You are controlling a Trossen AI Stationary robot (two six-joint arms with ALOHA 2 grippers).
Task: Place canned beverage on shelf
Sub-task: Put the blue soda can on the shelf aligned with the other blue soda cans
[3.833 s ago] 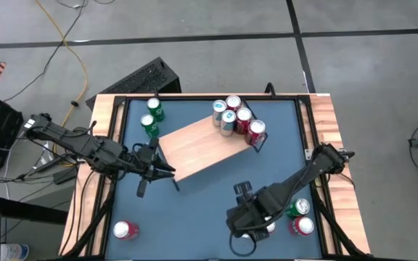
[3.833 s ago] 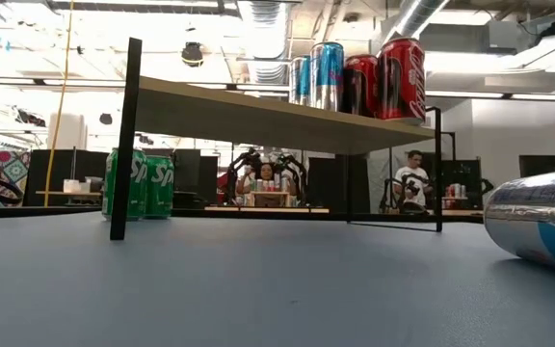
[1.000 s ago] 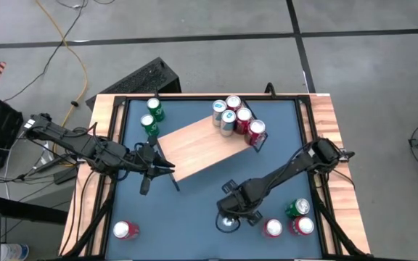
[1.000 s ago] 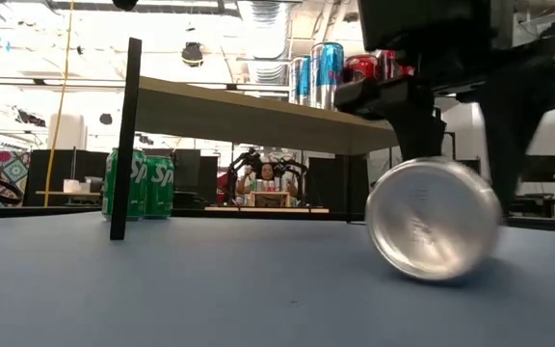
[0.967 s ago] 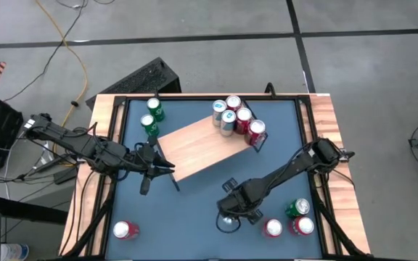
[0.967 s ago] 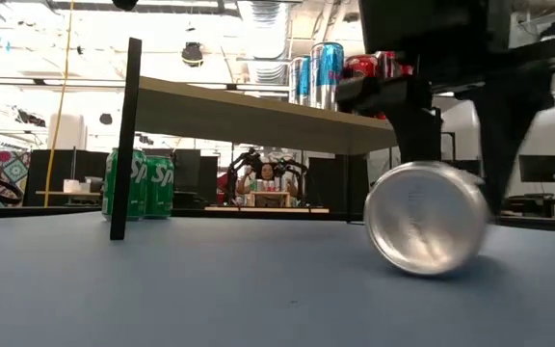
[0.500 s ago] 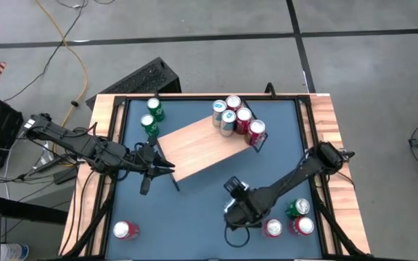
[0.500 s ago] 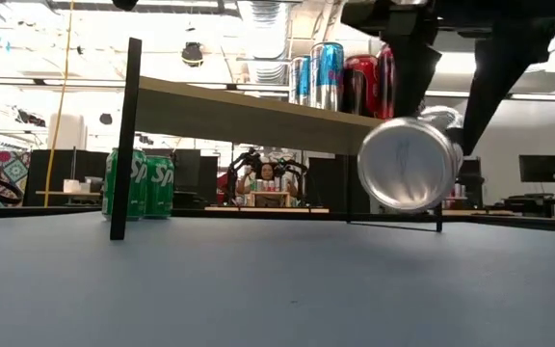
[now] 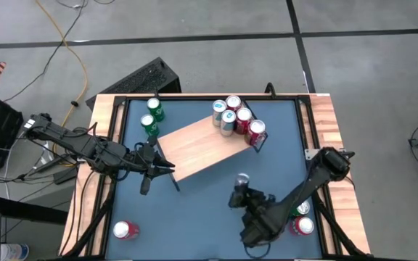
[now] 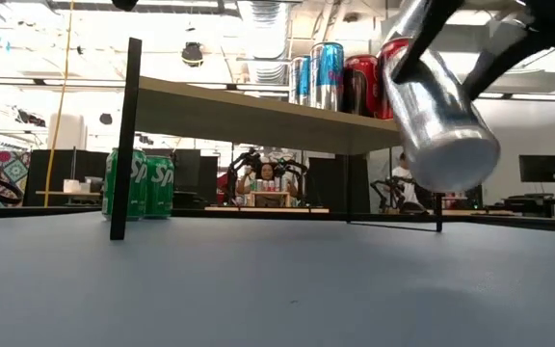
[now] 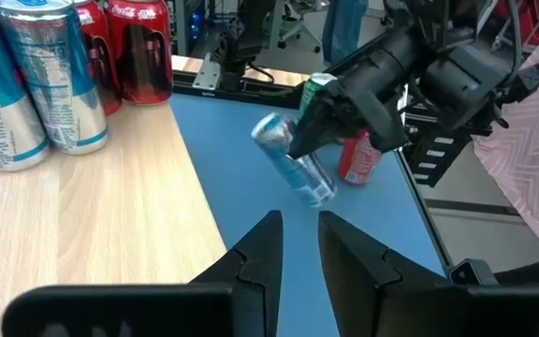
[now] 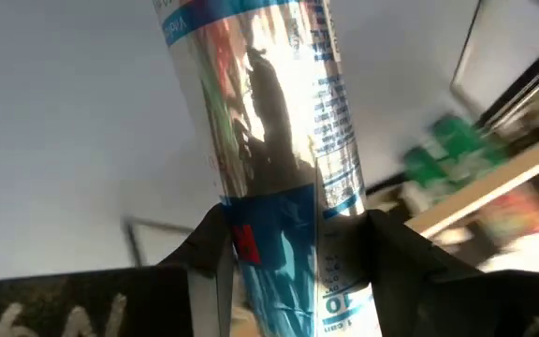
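Right gripper (image 9: 247,193) carried a tilted silver and blue slim can (image 10: 438,106) above the table, short of the shelf (image 9: 200,148).

To do this step well, I judge the can had to be turned upright first and then lowered on the bare wood, away from the five cans (image 9: 236,118) grouped at one end; the fingers (image 12: 396,267) were clamped on the can's body, which hung clear of the dark blue tabletop (image 9: 187,210). The left gripper (image 9: 151,161) waited beside the other end of the shelf, its fingers (image 11: 262,253) a little apart. Two green cans (image 10: 139,183) stood behind the shelf; a person (image 10: 265,178) sat far off in the room.
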